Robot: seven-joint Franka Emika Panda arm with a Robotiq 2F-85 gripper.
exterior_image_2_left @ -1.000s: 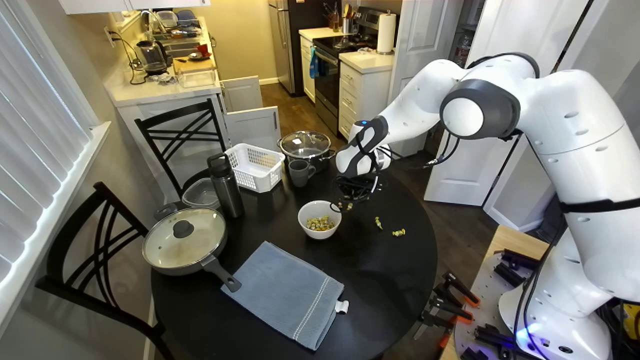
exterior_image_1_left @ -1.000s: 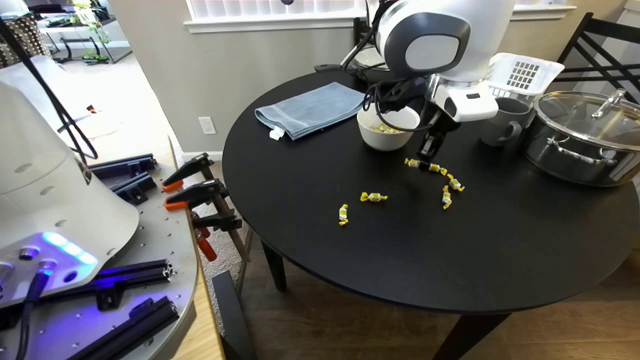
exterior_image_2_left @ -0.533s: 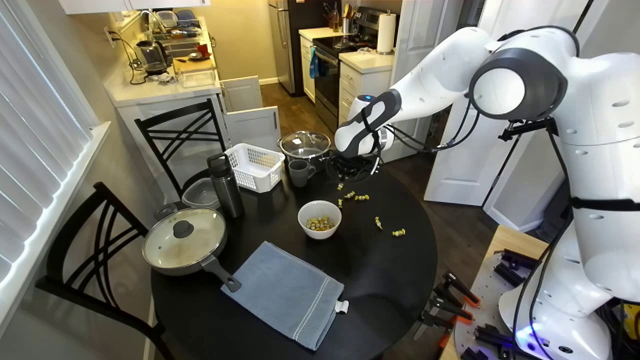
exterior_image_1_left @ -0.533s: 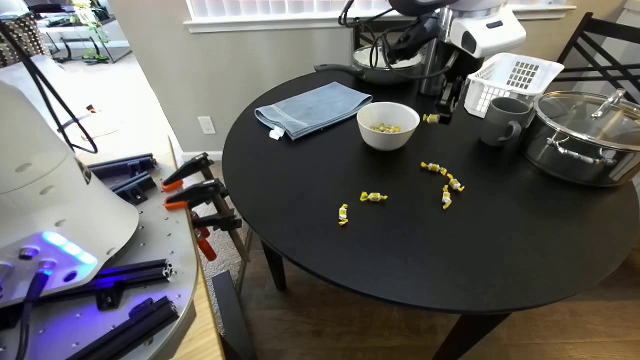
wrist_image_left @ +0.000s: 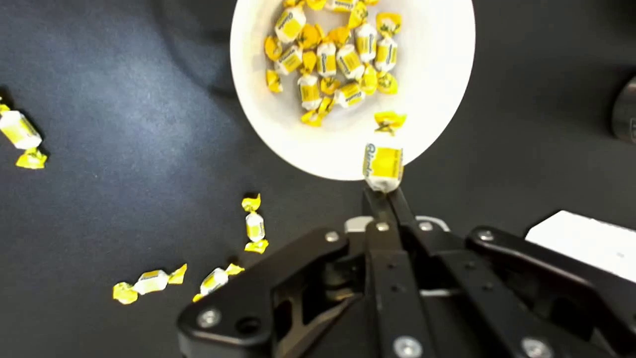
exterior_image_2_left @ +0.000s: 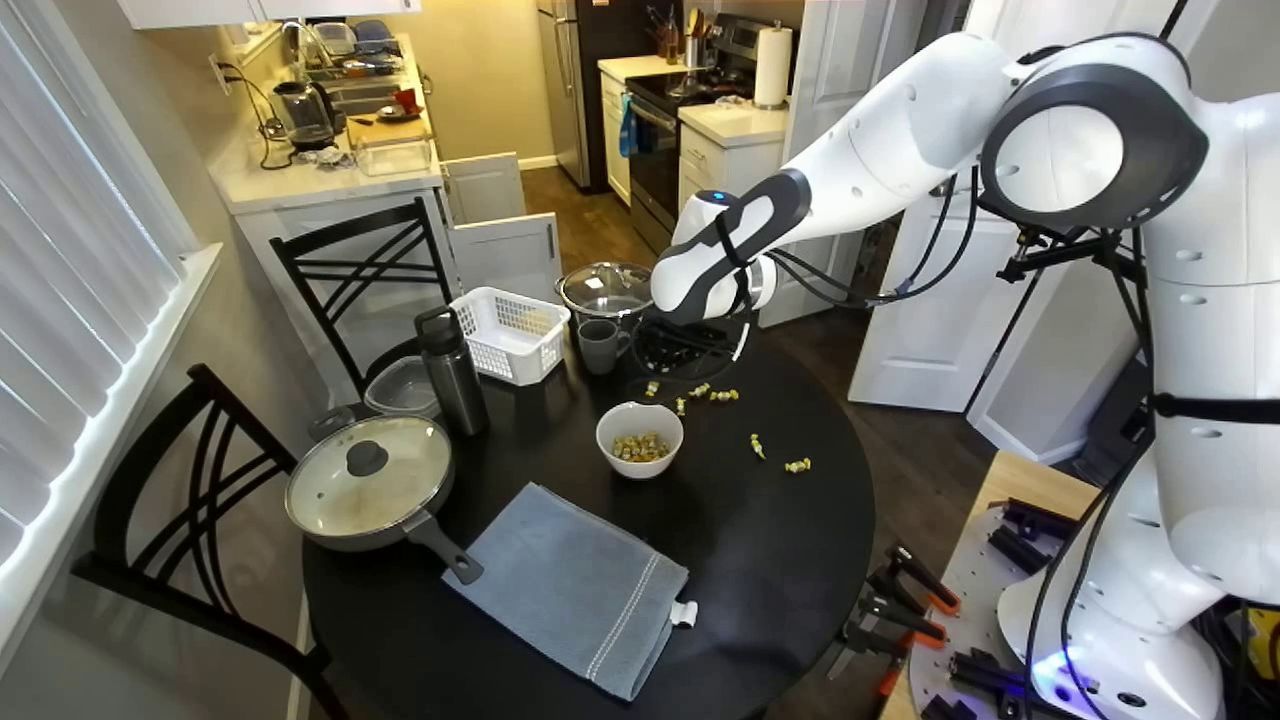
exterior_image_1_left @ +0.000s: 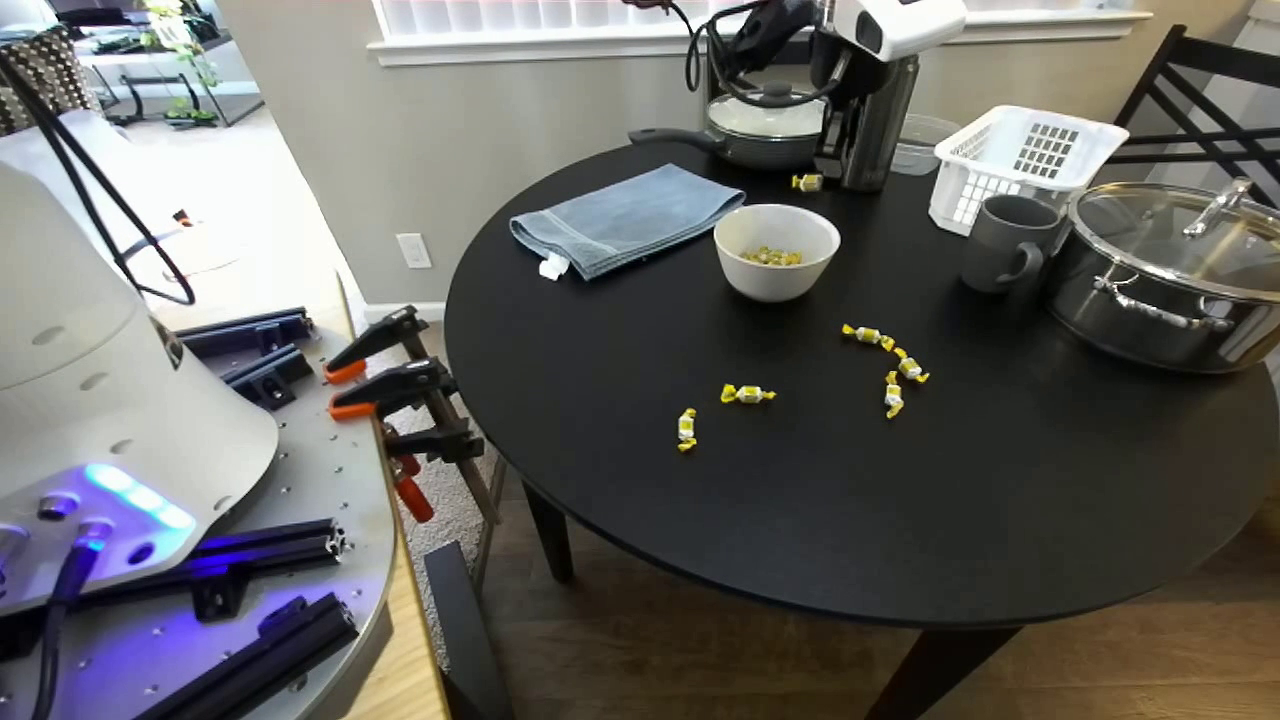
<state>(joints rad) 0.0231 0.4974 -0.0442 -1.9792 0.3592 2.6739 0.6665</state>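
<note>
- Candy [wrist_image_left: 383, 166] is pinched in the end effector [wrist_image_left: 386, 195] in the wrist view, its far twist showing against the wall of the bowl [wrist_image_left: 437, 74], where more wrapped sweets [wrist_image_left: 350, 62] lie.
- In an exterior view, the end effector has risen off the bench [exterior_image_1_left: 950, 520] beside the bowl within the last second; the candy appears past the bowl from here, five loose sweets [exterior_image_1_left: 748, 394] on the bowl's near side.
- In an exterior view, the candy [exterior_image_2_left: 652, 388] has swung closer to the bowl, the grip too dark to read. Pickup looks done: candy clear of the bench, outside the bowl.
</note>
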